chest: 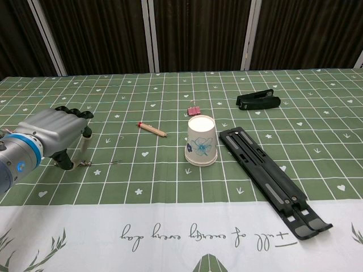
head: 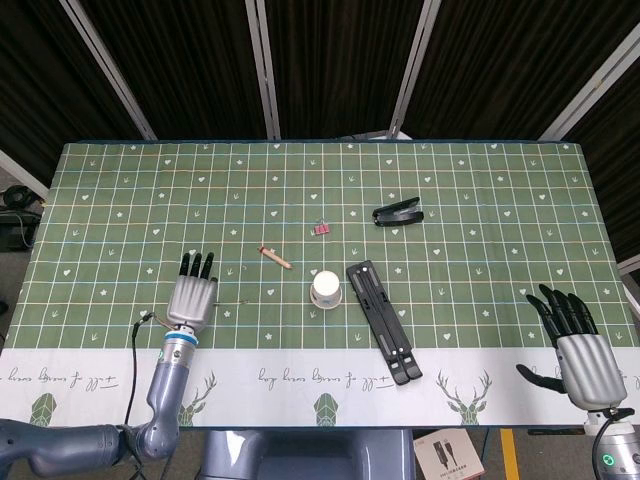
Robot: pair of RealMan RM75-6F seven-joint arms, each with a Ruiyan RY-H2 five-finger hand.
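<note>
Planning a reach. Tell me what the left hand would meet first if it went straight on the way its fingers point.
The left hand points away from the robot, up the table. Only bare cloth shows ahead; the pencil lies off to its right. The way looks free, though depth is uncertain.

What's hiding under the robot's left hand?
The left hand hangs over a little metal chain. Only the chain's end peeks out by the fingers; the rest is covered. Whether the fingers touch it cannot be seen.

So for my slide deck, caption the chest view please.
Left hand hovers over a small chain, beside an upturned paper cup and black stand.
</note>
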